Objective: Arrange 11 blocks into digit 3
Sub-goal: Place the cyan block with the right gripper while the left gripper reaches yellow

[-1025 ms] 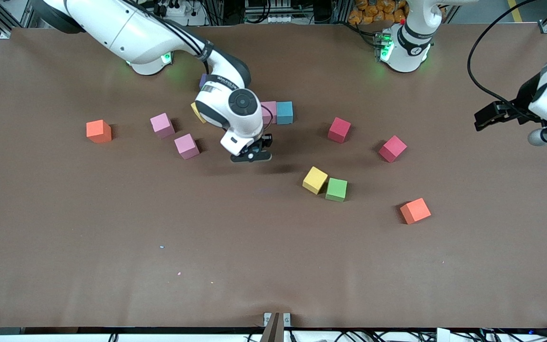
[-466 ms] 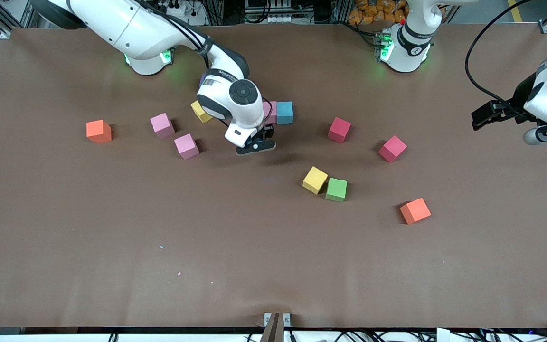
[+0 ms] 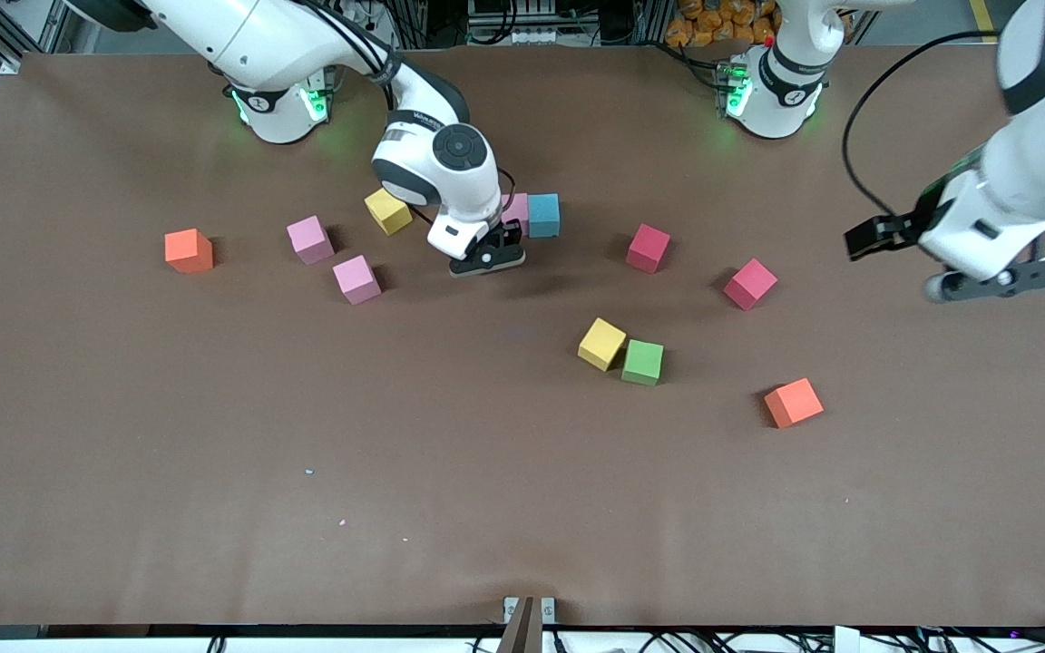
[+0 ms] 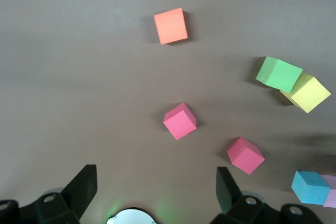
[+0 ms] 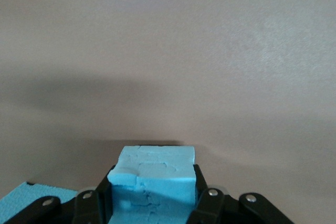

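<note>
Brown counter [image 3: 214, 453], cubes scattered loose — no digit 3 formed yet.

From the right arm's end of the counter: orange cube [image 3: 189, 250], then two pink cubes [image 3: 310, 239] [image 3: 356, 278] close together but apart, the second one nearer the camera. Yellow cube [image 3: 388, 210] just beside the right wrist.

Right gripper [image 3: 486, 261] sits low over the counter mid-span, just in front of a pink cube [image 3: 515, 210] and a blue cube [image 3: 543, 215] that touch side by side. Its wrist view shows the fingers [image 5: 100, 195] clamped on a light blue cube [image 5: 154, 182], held between both pads. Another blue patch [image 5: 21, 200] shows at that view's edge; can't tell what it is.

Toward the left arm's end: two crimson cubes [image 3: 649, 248] [image 3: 749, 284], well apart. Nearer the camera, a second yellow cube [image 3: 601, 344] touching the green cube [image 3: 643, 362] at a corner. Second orange cube [image 3: 793, 403] nearest the camera, alone.

Left gripper [image 3: 999, 283] hangs in the air over the left arm's end of the counter, fingers [image 4: 81, 187] spread wide, nothing between them. Its wrist view looks down on the crimson, green, yellow and orange cubes.

Purple cube not visible — likely hidden by the right arm.
</note>
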Robot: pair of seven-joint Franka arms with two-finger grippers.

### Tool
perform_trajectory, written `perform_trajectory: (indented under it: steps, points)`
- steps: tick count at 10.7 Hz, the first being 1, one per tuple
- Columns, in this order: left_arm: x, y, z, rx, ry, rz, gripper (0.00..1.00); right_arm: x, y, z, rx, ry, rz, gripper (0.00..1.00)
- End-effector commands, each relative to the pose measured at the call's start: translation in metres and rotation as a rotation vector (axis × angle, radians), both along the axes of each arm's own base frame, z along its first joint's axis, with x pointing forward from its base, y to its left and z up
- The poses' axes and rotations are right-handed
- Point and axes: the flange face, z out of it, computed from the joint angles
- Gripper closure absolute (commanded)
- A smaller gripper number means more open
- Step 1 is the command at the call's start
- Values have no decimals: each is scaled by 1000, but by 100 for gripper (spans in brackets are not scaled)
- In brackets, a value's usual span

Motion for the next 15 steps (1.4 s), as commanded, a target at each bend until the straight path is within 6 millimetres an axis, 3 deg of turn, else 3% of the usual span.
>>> perform_trajectory:
  steps: [1,4,9,11,15]
  points:
    - [5,-24,-16,-2,9,-29,0,-12,-9,3,8,-49,-20,100]
    - [13,-43,-30,-11,-11,-63,0,-19,-12,-2,3,-68,-22,100]
    - [17,-103,-59,-9,-43,-163,0,-30,-12,-8,18,-63,-32,100]
    - [20,-112,-73,-13,-41,-106,0,-30,-12,-8,23,-63,-39,100]
    - [5,-174,-120,-10,-55,-6,0,-36,-13,-13,14,-56,-38,100]
